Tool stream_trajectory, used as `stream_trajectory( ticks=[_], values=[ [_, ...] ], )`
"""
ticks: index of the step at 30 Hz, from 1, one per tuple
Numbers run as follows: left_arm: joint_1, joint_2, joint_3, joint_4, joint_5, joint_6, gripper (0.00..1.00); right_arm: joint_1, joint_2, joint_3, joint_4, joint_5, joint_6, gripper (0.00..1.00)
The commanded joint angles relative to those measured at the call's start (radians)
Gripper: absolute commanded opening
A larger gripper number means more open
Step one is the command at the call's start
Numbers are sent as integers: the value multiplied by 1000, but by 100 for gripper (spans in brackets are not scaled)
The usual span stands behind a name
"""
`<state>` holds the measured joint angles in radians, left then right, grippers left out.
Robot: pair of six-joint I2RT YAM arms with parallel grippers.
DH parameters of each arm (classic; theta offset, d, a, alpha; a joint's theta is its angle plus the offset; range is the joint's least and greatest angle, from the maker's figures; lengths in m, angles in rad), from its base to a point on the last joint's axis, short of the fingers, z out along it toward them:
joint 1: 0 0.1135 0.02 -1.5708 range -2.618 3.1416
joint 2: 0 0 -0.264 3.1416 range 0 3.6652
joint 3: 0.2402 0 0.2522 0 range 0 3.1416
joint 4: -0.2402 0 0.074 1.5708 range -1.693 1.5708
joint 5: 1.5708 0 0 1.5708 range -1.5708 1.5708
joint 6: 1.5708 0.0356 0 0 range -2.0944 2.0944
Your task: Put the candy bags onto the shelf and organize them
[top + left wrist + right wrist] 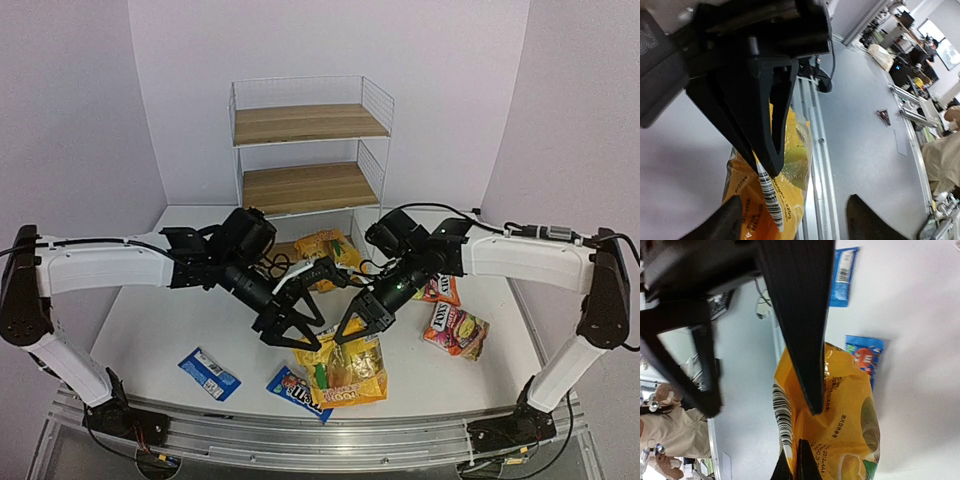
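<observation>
On the overhead view, the right fingers [350,332] are pressed together on the far edge of a large yellow-orange bag [345,372]. They pinch it by the seam beside its barcode, and my right wrist camera shows that seam caught between them. The bag is at the near middle of the table [150,330] with its pinched end raised toward the arm. I cannot tell whether its near end rests on the table. The left fingers [292,322] hang just left of that grip, spread wide and holding nothing. The left wrist view shows both tips well apart, with the bag below them.

The shelf [305,122] stands at the far middle of the table, and its top and middle boards show wood grain from edge to edge. A second yellow-orange bag [325,248] lies at the foot of the shelf by the lowest board. The arms hide part of it, so I cannot tell whether it lies on that board or on the table just in front.

The remaining bags lie on the table. One red-pink bag [455,330] is at the right, and the other red-pink bag [440,290] is just beyond it, partly behind the right arm. One blue packet [209,372] lies near left, apart from the rest. The other blue packet [298,388] touches the pinched bag's near left corner and is partly under it.
</observation>
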<state>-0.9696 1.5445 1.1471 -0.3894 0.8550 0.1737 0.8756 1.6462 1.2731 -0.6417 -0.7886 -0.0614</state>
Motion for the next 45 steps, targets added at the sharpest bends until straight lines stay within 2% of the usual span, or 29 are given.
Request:
stream_trajectory(
  ticks=[1,4,6,8,10,11,14,16,19,22,26,28,31,32,40,42,45],
  values=[
    [3,-177,-53,225,-317,-225,99,5,-149,1,60,218,162,0],
    [3,-263,-109,236,-612,-402,100,4,-246,-31,136,371,283,0],
    [4,-320,-153,218,-838,-610,100,5,-324,-69,205,498,388,0],
    [5,-376,-223,239,-932,-771,100,2,-407,-140,336,567,495,0],
    [4,-427,-342,379,-898,-881,100,3,-475,-227,518,614,608,0],
    [4,-452,-392,463,-834,-928,100,4,-503,-251,578,628,658,0],
    [3,-473,-555,862,-664,-1016,100,4,-542,-317,779,675,786,0],
    [2,-436,-614,1039,-559,-1067,100,4,-546,-359,902,715,863,0],
    [-7,-332,-619,1247,-466,-1127,100,4,-530,-403,1072,753,936,0],
    [-22,-198,-571,1333,-406,-1185,100,3,-509,-425,1196,784,984,0],
    [-31,-86,-571,1573,-384,-1253,100,5,-482,-444,1280,789,1031,0],
    [-32,-67,-554,1593,-391,-1264,100,7,-463,-461,1345,786,1055,0],
    [-44,-58,-500,1452,-418,-1220,100,12,-436,-458,1427,766,1078,0],
    [-44,-53,-497,1450,-419,-1220,100,15,-430,-452,1429,761,1082,0],
    [-44,12,-492,1581,-471,-1265,100,37,-387,-483,1501,730,1153,0],
    [-44,34,-493,1645,-470,-1264,93,42,-388,-504,1506,731,1170,0],
    [-43,49,-495,1720,-483,-1272,74,44,-401,-550,1519,738,1208,0]
  ],
)
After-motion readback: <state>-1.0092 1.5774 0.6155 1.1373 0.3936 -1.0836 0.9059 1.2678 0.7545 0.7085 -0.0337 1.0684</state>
